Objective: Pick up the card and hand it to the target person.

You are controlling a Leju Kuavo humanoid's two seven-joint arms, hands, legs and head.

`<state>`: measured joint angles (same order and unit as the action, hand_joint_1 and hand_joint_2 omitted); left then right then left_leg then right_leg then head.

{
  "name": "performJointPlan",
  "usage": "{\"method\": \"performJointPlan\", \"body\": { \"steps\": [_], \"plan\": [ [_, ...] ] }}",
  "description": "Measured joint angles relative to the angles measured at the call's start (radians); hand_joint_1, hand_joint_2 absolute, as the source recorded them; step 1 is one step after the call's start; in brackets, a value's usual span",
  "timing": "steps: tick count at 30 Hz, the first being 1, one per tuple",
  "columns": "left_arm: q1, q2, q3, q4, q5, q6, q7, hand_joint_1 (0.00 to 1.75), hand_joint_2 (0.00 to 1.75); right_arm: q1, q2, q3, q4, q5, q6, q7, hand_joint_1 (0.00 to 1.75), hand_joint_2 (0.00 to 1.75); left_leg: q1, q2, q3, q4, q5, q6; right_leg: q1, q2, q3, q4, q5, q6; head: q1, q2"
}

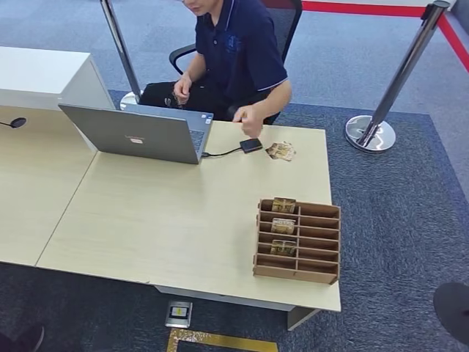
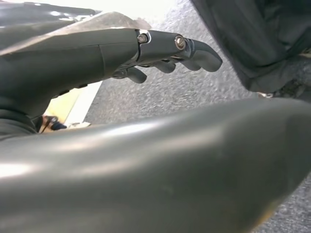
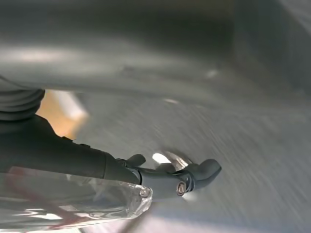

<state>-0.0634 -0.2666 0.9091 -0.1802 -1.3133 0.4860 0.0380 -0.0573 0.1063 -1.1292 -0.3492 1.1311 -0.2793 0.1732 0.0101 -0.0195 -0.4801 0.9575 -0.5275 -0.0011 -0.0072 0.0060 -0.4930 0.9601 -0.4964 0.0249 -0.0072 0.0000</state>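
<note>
Blurring hides detail around the empty, spread right hand [image 3: 172,177]; left hand [image 2: 168,53] likewise empty, fingers apart.

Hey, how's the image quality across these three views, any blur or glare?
Head view: sharp, evenly lit, the card on the table too small to read. Left wrist view: left hand in focus, glare washing out behind it. Right wrist view: motion-blurred floor, right hand soft.

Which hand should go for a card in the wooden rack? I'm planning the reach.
Probably the right hand: the wooden rack with its cards sits toward the table's right side. Both it and the left hand hang empty over the carpet.
</note>
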Motion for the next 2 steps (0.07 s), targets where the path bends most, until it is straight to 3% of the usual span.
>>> {"method": "performJointPlan", "body": {
  "steps": [2],
  "plan": [
    [0.000,0.000,0.000,0.000,-0.005,-0.003,-0.005,0.00,1.75,-0.002,0.012,0.000,0.029,0.008,0.031,0.022,0.00,0.00,0.000,0.000,0.000,0.000,0.000,0.000,0.000,0.000,0.000,0.000,0.000,0.000,0.000,0.000]
  ]
}}
